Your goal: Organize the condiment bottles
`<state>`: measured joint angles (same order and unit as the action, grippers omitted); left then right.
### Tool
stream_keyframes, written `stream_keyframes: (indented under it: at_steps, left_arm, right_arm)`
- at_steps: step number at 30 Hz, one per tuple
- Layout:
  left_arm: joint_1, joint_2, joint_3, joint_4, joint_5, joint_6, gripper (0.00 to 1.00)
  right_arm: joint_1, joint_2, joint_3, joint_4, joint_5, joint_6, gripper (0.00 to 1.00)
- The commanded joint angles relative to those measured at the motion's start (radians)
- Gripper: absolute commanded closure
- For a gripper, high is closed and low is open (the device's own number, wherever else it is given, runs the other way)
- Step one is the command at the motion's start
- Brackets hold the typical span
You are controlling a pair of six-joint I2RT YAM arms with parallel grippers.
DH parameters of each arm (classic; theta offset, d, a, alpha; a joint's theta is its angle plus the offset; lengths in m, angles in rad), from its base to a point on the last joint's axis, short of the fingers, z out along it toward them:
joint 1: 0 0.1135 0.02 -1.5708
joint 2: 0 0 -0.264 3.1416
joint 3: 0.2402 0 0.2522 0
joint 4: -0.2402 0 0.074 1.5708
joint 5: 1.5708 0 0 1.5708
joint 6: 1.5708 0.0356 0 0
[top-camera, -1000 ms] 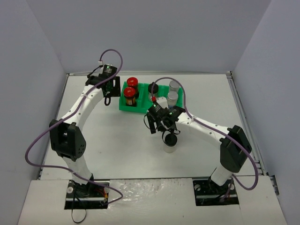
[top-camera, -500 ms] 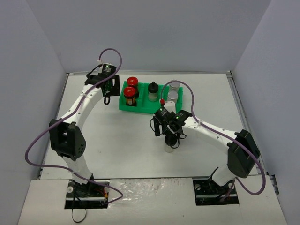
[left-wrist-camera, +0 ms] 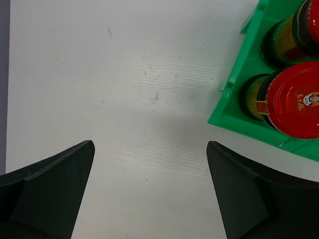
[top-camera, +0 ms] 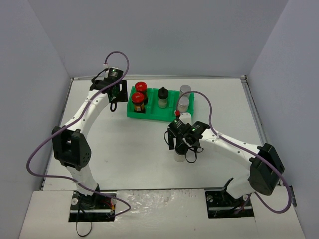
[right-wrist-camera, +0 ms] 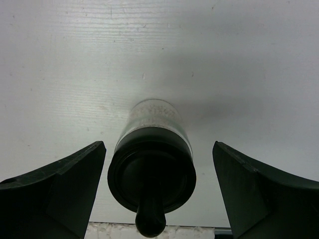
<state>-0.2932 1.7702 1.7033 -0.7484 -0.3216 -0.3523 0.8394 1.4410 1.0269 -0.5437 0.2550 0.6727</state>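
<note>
Right wrist view: the loose black-capped jar stands upright on the table, between the fingers of the right gripper.
Right gripper state: spread wide, with bare table showing on either side of the jar; neither finger touches it.
Jar relative to tool: roughly centred in the gap, its knobbed cap towards the camera and its pale body below.
Step in hand: judged to be the grasp of this last jar outside the tray.
Doing it well: both fingers should meet the jar together, on the body just under the cap. A gentle squeeze and a straight lift would keep it from tipping.
Destination: the green tray holds two red-capped jars at one end and two silver-capped jars at the other. The second black-capped jar stands in the middle compartment, whose front looks free.
Left gripper: spread and empty, just beside the tray's red-jar end, well apart from the loose jar.
</note>
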Motion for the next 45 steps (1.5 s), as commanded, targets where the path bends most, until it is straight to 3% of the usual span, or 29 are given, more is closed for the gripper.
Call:
stream_keyframes:
  at_steps: [1, 24, 29, 32, 36, 38, 40, 45]
  left_arm:
    - [0.008, -0.057, 0.006, 0.041, -0.007, -0.001, 0.06]
    - [0.009, -0.059, -0.011, 0.052, -0.008, -0.004, 0.06]
    - [0.011, -0.059, -0.012, 0.051, -0.010, -0.001, 0.06]
    - [0.018, -0.062, -0.017, 0.052, -0.010, -0.001, 0.06]
    - [0.021, -0.062, -0.019, 0.053, -0.009, 0.000, 0.06]
    - [0.022, -0.062, -0.020, 0.054, -0.007, -0.001, 0.06]
    - [0.022, -0.063, -0.021, 0.054, -0.008, -0.001, 0.06]
    - [0.022, -0.063, -0.022, 0.054, -0.010, -0.001, 0.06]
  right_arm:
    - [0.014, -0.044, -0.001, -0.032, 0.008, 0.027, 0.16]
    - [0.063, -0.068, -0.031, -0.095, 0.014, 0.078, 0.20]
    - [0.064, -0.045, -0.025, -0.087, 0.021, 0.068, 0.24]
    - [0.063, -0.044, -0.026, -0.085, 0.022, 0.068, 0.37]
    - [0.063, -0.034, -0.031, -0.075, 0.017, 0.067, 0.63]
    - [0.063, -0.028, -0.032, -0.071, 0.006, 0.066, 0.84]
    - [0.063, -0.027, -0.026, -0.069, 0.008, 0.066, 0.98]
    - [0.072, -0.031, 0.016, -0.070, 0.027, 0.049, 1.00]
